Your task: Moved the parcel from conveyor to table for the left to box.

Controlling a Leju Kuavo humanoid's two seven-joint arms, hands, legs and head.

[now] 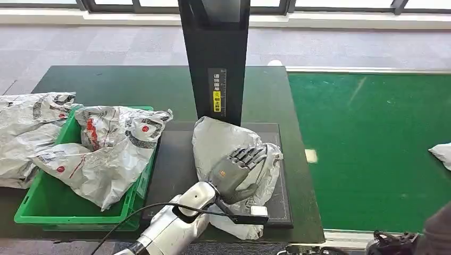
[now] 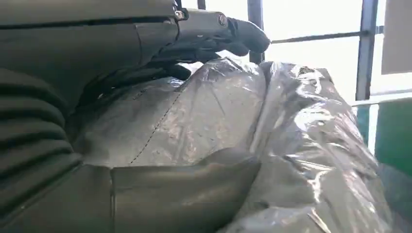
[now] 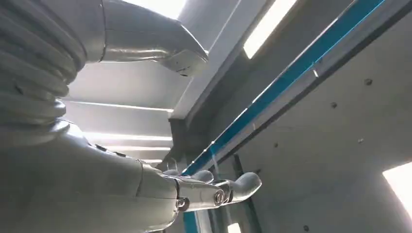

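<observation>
Centre frame, the left hand (image 1: 236,169) grasps the grey parcel (image 1: 218,142) lying on the black mat (image 1: 173,164). The right hand (image 3: 194,187) seems released. At left, the green bin (image 1: 64,204) holds printed mailer bags (image 1: 114,146).

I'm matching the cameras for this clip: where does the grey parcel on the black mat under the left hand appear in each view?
Head view: the grey parcel lies at centre on the black mat, the left hand gripping it.
Left wrist view: the parcel takes up most of the picture, between thumb and fingers.
Right wrist view: not in it; the right hand is open against a ceiling.
Shared landmark: the left hand itself.
</observation>
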